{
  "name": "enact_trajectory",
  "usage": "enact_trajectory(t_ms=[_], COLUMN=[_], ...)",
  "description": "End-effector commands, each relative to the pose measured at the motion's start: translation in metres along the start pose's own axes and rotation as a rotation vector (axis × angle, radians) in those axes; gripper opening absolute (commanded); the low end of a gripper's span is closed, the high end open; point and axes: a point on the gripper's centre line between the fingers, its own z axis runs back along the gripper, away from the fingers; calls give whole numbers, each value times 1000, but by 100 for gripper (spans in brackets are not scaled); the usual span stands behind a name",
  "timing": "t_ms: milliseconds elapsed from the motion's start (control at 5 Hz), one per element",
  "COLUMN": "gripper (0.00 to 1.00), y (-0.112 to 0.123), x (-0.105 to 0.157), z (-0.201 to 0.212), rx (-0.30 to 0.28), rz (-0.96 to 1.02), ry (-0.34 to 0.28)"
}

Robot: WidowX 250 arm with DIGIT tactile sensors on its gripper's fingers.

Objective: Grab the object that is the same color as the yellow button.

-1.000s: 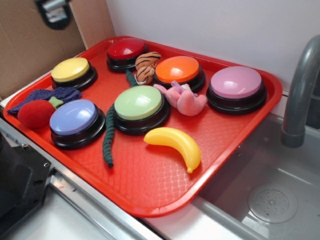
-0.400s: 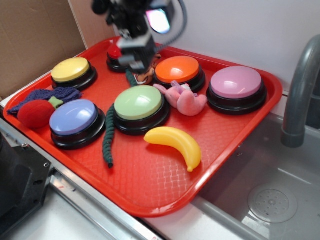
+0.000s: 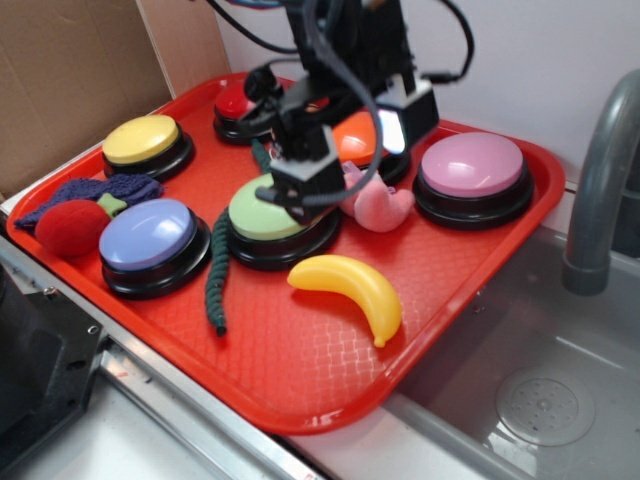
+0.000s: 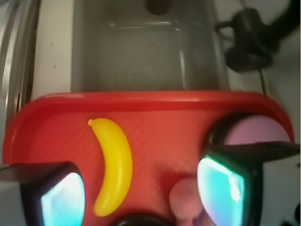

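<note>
The gripper (image 4: 141, 188) is wide open and empty. The banana (image 4: 113, 165) appears light, rigid and probably slippery; grasp across its thick middle, not the tapered ends.

arm hides part of orange button (image 3: 352, 140) and red button (image 3: 233, 103) | green button (image 3: 262, 208) part covered, 2 o'clock | wrist: claw (image 4: 141, 188) fingers cut off, blurred

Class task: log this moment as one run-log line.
stage: approach | gripper: open, above green button | banana: on tray, ungrasped
</note>
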Motion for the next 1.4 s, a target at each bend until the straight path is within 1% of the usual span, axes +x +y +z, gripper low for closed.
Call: enact_trajectory(t_ms=[0,200,400,600,800,1000,1200], gripper=[100,100,100,90,0,0,0], y=[-23,-26,-26,-25,-24,-23,-11], x=[-8,-11,-10,-9,-2,-2,-10], z=[-34,-42,-63,-74,-67,-63,-38], rx=[-46,-71,-99,-104,-76,-62,-86], rz=[-136,-130,-169,-217,-253,-231,-83], ry=[-113,-115,-93,-95,-65,-81,-36])
